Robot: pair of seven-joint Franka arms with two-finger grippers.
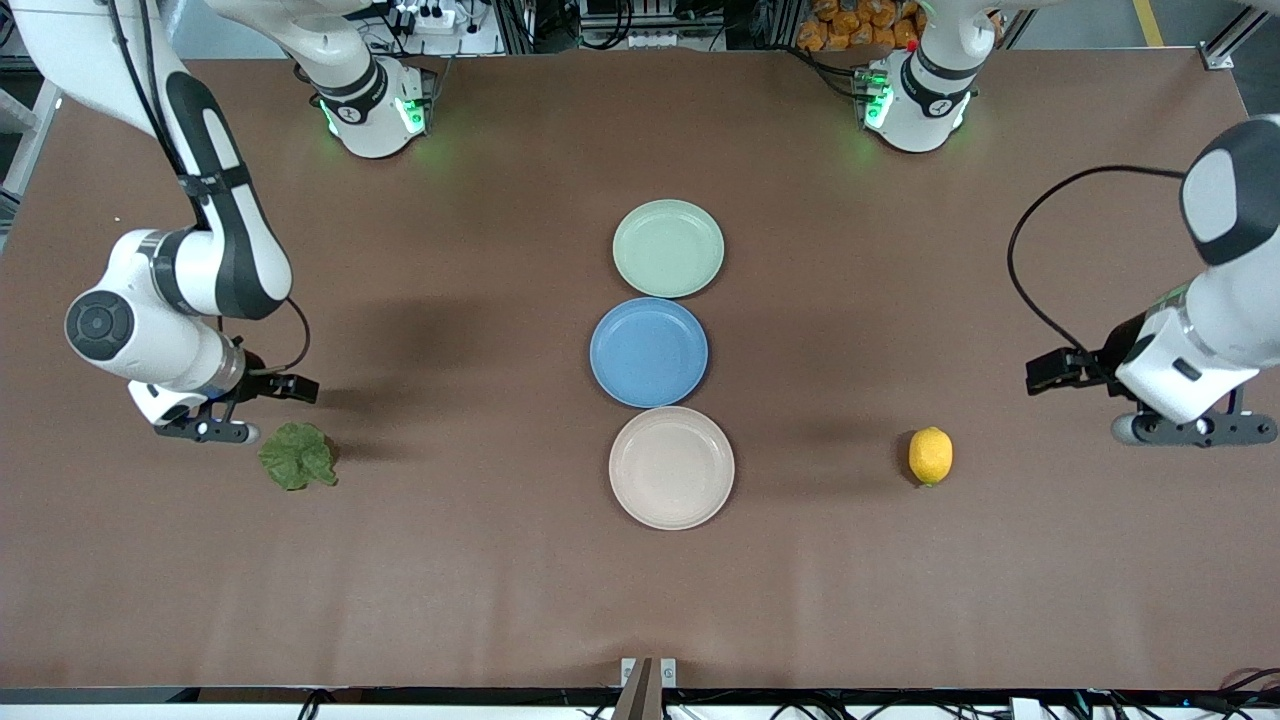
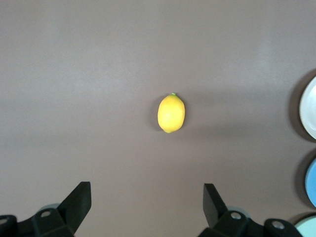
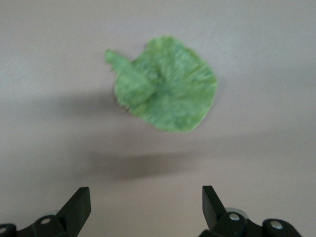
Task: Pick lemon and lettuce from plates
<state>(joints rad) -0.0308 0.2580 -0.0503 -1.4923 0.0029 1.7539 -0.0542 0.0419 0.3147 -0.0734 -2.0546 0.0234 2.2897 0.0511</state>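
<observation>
Yellow lemon (image 1: pixel 930 455), green ruffled lettuce (image 1: pixel 298 456); plates mint (image 1: pixel 668 248), blue (image 1: pixel 648 352) and beige (image 1: pixel 671 467), all seen on a brown bench (image 1: pixel 480 560).

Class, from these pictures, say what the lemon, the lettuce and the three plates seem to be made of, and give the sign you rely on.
Lemon: likely plastic; even yellow, smooth skin with a soft sheen.
Lettuce: probably fabric or soft plastic; it lies flat, matte, with crinkled veins.
Mint plate, blue plate and beige plate: seemingly matte plastic or a fibre composite; flat pastel colour, no glaze glare.
</observation>
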